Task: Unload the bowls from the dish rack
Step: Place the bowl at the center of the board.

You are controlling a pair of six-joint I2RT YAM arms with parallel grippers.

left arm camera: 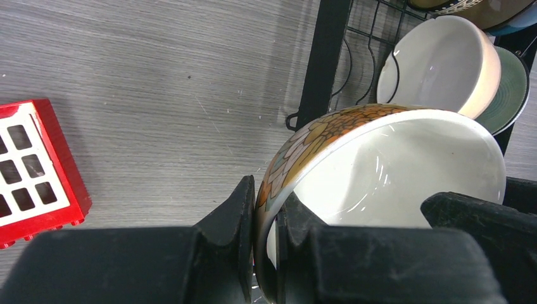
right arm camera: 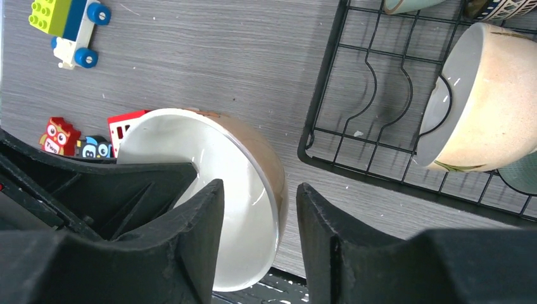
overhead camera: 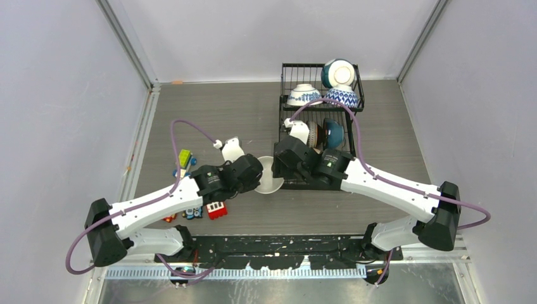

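**One thin pinch is carrying the bowl**

The left gripper (left arm camera: 266, 234) is clamping the rim of a round ceramic bowl (left arm camera: 392, 164), glossy white inside and orange-and-brown patterned outside. The bowl is sitting tilted just off the near-left corner of the large black wire dish rack (left arm camera: 329, 57), over the grey wood-grain table (left arm camera: 158, 95). I cannot tell whether its underside is touching down. The right gripper (right arm camera: 259, 190) is standing with its jaws apart, straddling the same bowl's edge without squeezing it.

With one edge grip on slick glaze, I judge the bowl could pivot or slide out if the arm swings briskly. The right gripper could snag the rim in backing off and wrench it loose. A sideways drift may clip the rack or the speckled cream ceramic bowl (right arm camera: 487, 101) leaning in its slots. A red-and-white plastic toy block (left arm camera: 31, 171) is crowding the likely set-down spot.
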